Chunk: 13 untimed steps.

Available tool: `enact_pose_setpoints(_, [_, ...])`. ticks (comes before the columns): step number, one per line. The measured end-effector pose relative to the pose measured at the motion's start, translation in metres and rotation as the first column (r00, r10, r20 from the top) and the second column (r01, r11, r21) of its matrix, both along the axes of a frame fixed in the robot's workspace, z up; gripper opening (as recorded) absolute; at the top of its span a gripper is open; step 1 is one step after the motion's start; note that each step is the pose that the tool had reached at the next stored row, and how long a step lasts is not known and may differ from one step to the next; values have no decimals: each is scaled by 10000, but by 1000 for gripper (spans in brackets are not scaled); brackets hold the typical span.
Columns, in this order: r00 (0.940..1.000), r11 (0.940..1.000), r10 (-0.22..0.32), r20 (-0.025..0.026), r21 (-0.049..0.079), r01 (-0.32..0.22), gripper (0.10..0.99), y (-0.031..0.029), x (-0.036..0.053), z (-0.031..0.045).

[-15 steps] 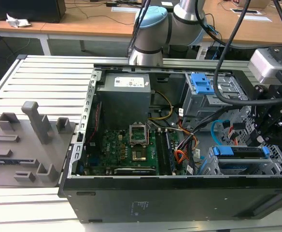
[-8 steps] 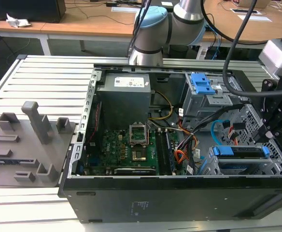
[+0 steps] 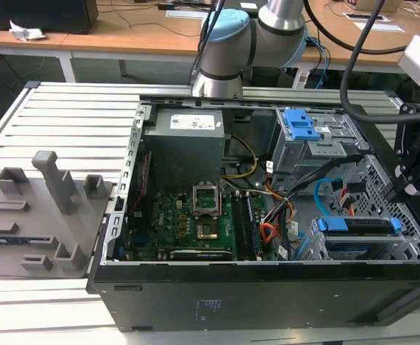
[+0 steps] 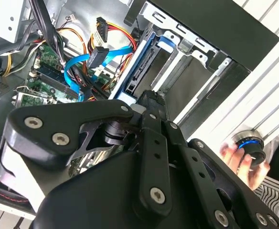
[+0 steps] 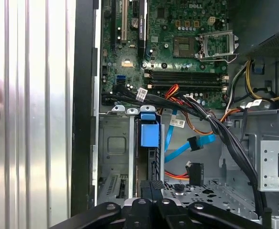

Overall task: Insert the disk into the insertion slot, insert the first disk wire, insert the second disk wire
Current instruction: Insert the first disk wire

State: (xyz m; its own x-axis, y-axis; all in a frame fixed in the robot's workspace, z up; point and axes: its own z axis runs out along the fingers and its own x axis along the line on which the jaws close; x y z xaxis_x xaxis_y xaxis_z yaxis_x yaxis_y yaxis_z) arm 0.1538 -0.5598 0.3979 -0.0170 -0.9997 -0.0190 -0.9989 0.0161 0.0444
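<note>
In the exterior view the open computer case (image 3: 267, 295) lies on a slatted table (image 3: 73, 108). Bare slats run toward 12 o'clock, and a grey fixture (image 3: 44, 208) stands off the case's 9 o'clock side. The insertion slot (image 3: 411, 215) fills the case's 4 o'clock corner, hemmed by black walls at 3 and 6 o'clock. The disk (image 3: 357, 225) sits inside the slot, its blue carrier uppermost.

The gripper (image 3: 404, 188) hangs near the disk, at about 2 o'clock from it, over the perforated metal. It is clenched.

In the first wrist view the second disk wire (image 5: 195, 142) and the first disk wire (image 5: 189, 174) lie loose beside the disk, plugs unattached. A black cable bundle (image 5: 216, 124) crosses nearby. A hand (image 4: 237, 160) rests on the table outside the case.
</note>
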Motion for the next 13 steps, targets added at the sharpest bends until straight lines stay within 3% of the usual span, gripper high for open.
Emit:
enact_pose_setpoints(6, [10000,10000,0,0,-1,0,114,0,0,3])
enact_pose_setpoints(7, [10000,10000,0,0,-1,0,235,0,0,3])
enact_pose_setpoints(9, [10000,10000,0,0,-1,0,361,0,0,4])
enact_pose_setpoints(13, [10000,10000,0,0,-3,0,361,2,0,6])
